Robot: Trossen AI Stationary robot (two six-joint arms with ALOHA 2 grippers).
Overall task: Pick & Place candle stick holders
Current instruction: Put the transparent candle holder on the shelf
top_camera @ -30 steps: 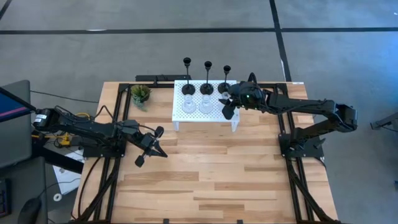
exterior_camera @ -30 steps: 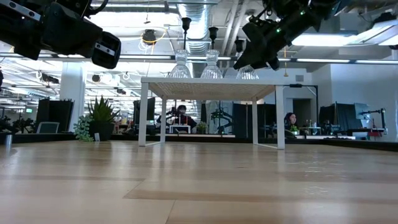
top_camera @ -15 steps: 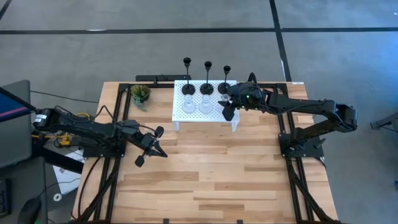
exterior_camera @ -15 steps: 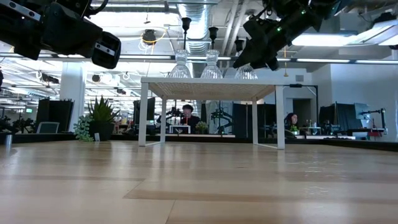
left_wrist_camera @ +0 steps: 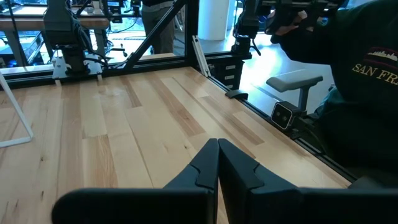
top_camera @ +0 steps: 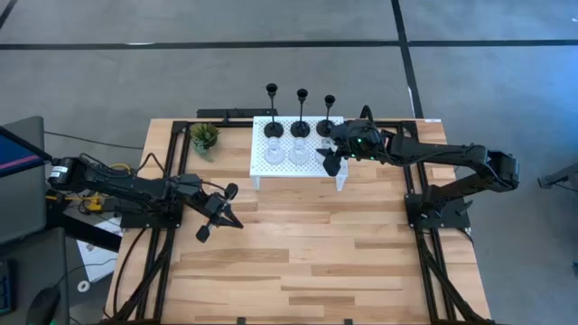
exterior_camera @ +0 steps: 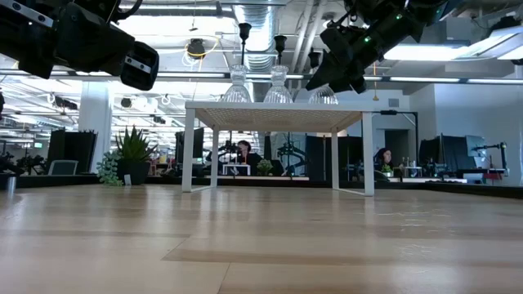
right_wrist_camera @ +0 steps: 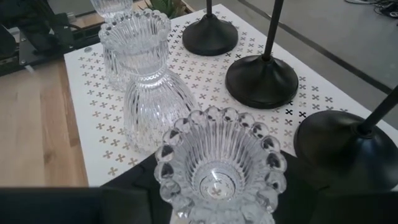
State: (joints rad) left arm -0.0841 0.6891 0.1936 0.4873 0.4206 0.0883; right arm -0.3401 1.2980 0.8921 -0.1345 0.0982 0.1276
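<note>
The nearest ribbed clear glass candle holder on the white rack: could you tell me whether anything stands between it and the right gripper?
Nothing visible does. The right gripper is right at the ribbed clear glass candle holder on the white perforated rack, its dark fingers flanking it.

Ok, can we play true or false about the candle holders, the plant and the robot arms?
1. Three black candle stick holders stand on the white rack. True.
2. The potted plant sits on the rack. False: it stands on the wooden table beside it.
3. The left gripper holds a glass holder. False: it is shut on nothing, away from the rack.
4. The right gripper is at the nearest clear glass holder on the rack. True.
</note>
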